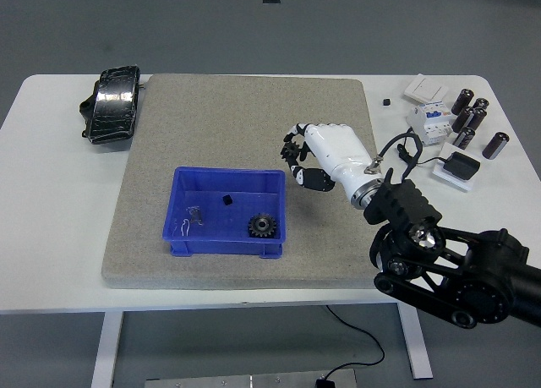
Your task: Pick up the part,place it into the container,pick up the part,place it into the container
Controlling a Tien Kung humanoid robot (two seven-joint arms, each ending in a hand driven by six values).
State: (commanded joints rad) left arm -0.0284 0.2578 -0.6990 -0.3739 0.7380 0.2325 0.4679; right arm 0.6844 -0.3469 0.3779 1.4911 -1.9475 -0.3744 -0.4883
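Observation:
A blue container [228,173] stands on the grey mat [245,109], left of centre. Inside it lie a black gear [263,227], a small black part [226,200] and small metal clips [193,220]. My right hand [297,158], white with black finger joints, hovers over the mat just beyond the container's far right corner. Its fingers [292,150] are loosely curled and fanned toward the left, and I see a small black gear held in them. The black right arm [439,265] comes in from the lower right. The left arm is out of view.
Loose parts lie on the table's right end: several black cylinders [473,117], a white circuit breaker [427,122], a white switch [425,88], a black block on a white pad [461,165] and a tiny black cube [386,102]. A black bundle [112,103] lies at the far left.

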